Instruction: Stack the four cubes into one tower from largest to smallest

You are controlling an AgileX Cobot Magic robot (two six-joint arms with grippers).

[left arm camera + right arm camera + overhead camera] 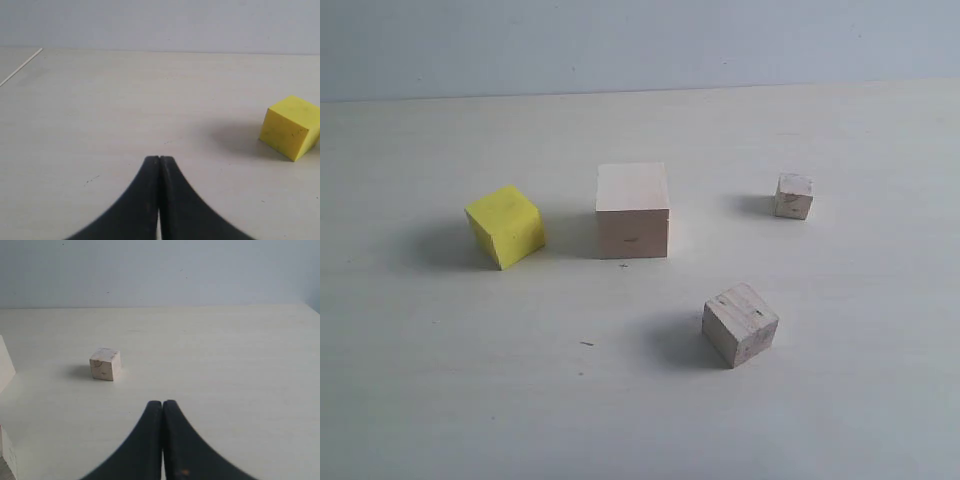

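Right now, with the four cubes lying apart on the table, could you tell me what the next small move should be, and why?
Probably open the left claw. It is shut and empty, and the yellow cube stands free on that arm's side, beside the big wooden cube that should serve as the base. Nothing is stacked yet, so yellow looks like the first cube to lift.

The bright yellow cube point(291, 127) rests flat, corner-on, ahead of the left gripper point(159, 159)'s jaws and off to one side. The tiniest pale cube point(105, 364) lies ahead of the right gripper point(162, 403)'s jaws, with the largest pale cube point(633, 210) farther aside. The knotty cube point(740, 324) stands rotated, apart from the rest. None is stacked.
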